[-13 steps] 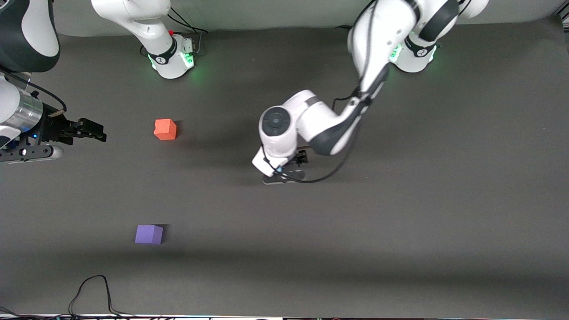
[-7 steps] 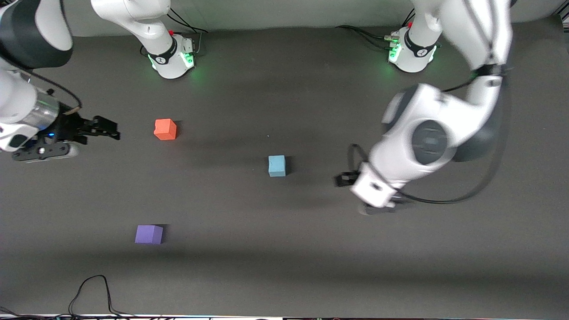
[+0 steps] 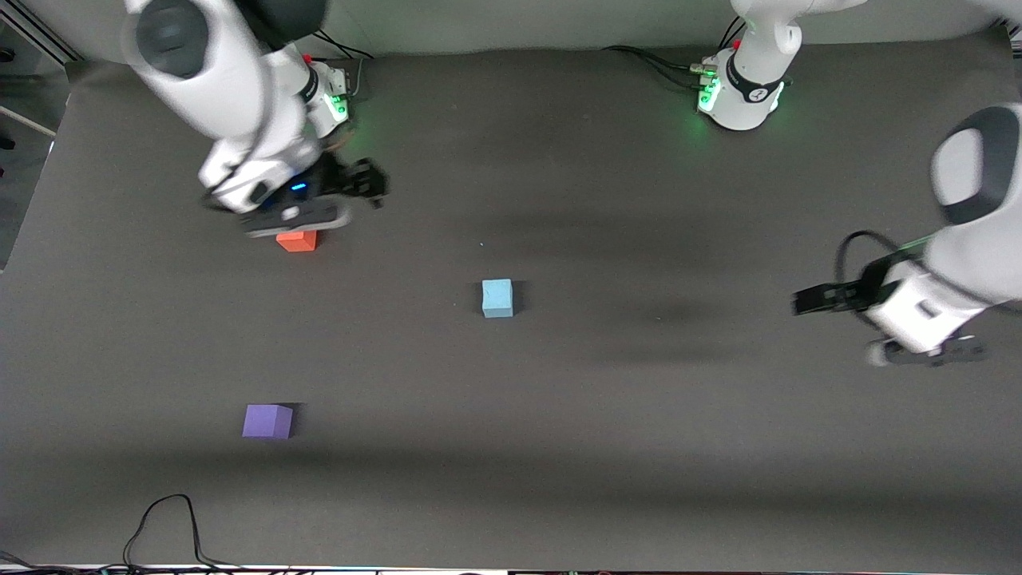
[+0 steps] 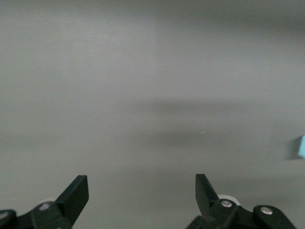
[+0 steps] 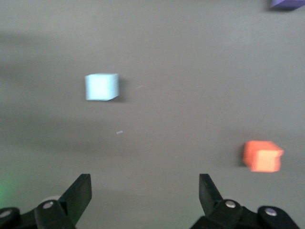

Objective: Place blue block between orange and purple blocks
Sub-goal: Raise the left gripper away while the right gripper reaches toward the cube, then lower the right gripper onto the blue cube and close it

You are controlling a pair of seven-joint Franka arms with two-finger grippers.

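While blue block (image 3: 497,298) sits alone, both arms raised, left gripper (image 3: 806,302) and right gripper (image 3: 374,185) fingers wide.

blue block (image 3: 497,298): light blue cube, set flat mid-table, alone
orange block (image 3: 297,240): orange-red cube, partly hidden, toward right arm's end
purple block (image 3: 267,421): violet cube, nearest the front camera

I can read no words, brands or numbers anywhere here. My bases carry only a small dark mark on a collar band, too small to make out, and the cubes and the table show no print.
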